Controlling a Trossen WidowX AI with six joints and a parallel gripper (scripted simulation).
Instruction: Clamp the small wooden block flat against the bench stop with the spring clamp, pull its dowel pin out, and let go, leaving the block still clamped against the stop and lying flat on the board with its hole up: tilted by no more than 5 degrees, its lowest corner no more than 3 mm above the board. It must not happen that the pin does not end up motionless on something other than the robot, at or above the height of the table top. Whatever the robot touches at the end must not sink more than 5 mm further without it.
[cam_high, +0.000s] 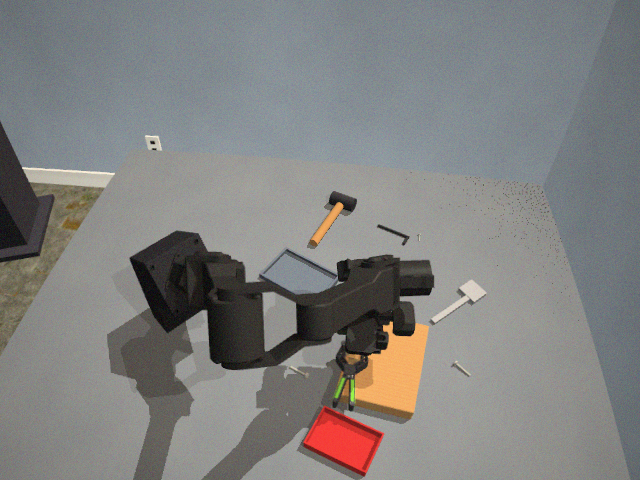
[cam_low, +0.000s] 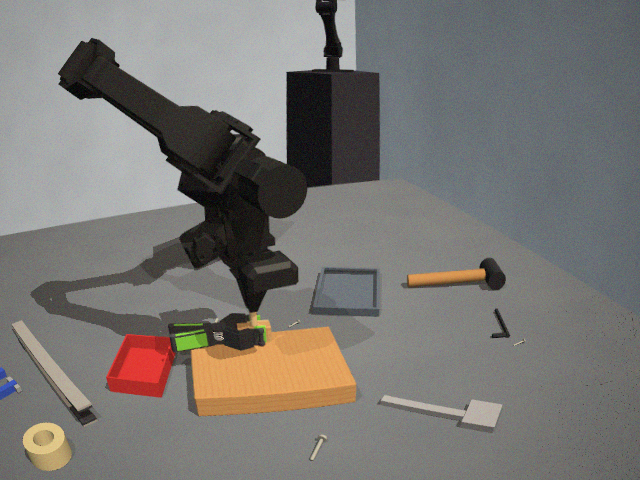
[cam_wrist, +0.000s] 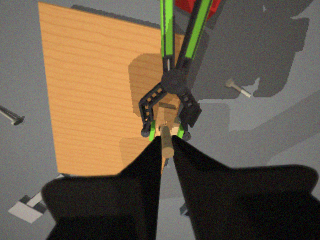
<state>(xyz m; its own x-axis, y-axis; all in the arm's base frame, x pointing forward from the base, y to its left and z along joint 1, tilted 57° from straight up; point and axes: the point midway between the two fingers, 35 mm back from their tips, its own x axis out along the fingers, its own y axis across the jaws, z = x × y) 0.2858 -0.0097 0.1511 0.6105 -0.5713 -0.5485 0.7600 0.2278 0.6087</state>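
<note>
The gripper (cam_low: 252, 310) (cam_wrist: 166, 139) is shut on the pale dowel pin (cam_low: 252, 319) (cam_wrist: 167, 146), which stands up from the small wooden block (cam_wrist: 167, 119). The spring clamp (cam_high: 351, 368) (cam_low: 236, 330) (cam_wrist: 174, 81), black with green handles, lies around the block, its green pads on opposite sides of the block and bench stop. Its handles point toward the red tray. The block is at an edge of the wooden board (cam_high: 398, 377) (cam_low: 279, 366) (cam_wrist: 95, 90). Jaws and fingers partly hide block and stop; their contact and the block's exact tilt cannot be told.
A red tray (cam_high: 309, 439) (cam_low: 135, 386) lies near the clamp's handles. A blue-grey tray (cam_high: 272, 260) (cam_low: 345, 312) is behind the board. A mallet (cam_high: 326, 223) (cam_low: 447, 277), a hex key (cam_high: 392, 231), a pale paddle-shaped tool (cam_high: 471, 291) and several screws lie around.
</note>
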